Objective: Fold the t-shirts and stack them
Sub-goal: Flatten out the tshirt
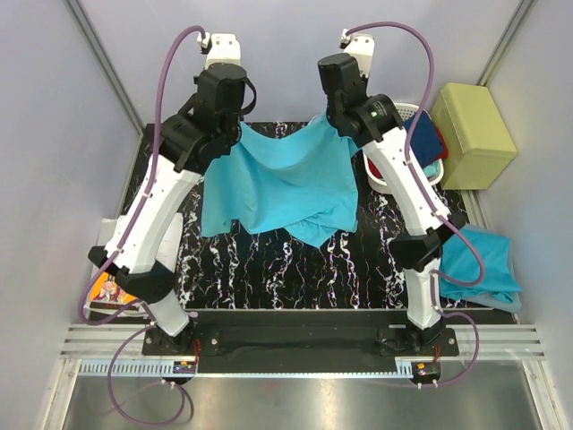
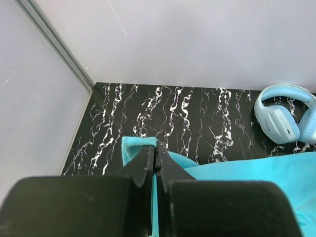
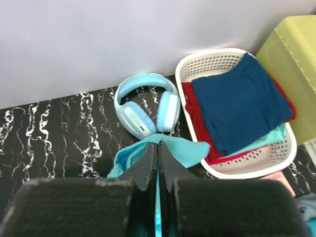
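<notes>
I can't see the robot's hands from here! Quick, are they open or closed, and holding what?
Left fingers: closed, pinching a corner of the turquoise t-shirt.
Right fingers: closed, pinching another corner of the same t-shirt.

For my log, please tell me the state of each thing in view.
teal t-shirt: unfolded, hanging between both grippers.
left gripper: shut on teal t-shirt.
right gripper: shut on teal t-shirt.
second teal shirt: folded, set aside.
headphones: lying flat on table.
basket: holds folded clothes.
yellow box: closed.
</notes>
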`<control>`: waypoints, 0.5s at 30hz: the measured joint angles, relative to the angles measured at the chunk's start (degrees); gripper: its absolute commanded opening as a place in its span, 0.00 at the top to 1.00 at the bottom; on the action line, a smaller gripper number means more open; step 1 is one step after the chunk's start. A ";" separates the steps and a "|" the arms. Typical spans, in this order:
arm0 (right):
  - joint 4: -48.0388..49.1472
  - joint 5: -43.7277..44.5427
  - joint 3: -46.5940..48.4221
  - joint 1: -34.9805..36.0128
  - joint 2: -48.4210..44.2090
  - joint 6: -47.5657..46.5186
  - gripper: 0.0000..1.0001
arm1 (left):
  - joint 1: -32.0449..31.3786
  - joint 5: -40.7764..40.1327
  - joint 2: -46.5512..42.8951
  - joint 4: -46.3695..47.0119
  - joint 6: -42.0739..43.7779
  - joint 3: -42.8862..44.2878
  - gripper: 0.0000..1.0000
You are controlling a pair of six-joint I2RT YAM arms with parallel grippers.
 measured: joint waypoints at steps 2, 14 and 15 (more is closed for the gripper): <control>-0.02 -1.11 2.75 -0.46 2.10 -0.04 1.00 | 1.88 1.51 1.20 1.14 0.85 0.07 1.00; 7.56 -2.62 8.66 -0.87 4.07 -4.04 1.00 | 11.02 13.94 7.91 3.56 -1.36 6.62 1.00; 8.11 -2.69 8.66 -0.87 4.04 -4.55 1.00 | 11.34 14.67 8.07 3.54 -1.60 7.26 1.00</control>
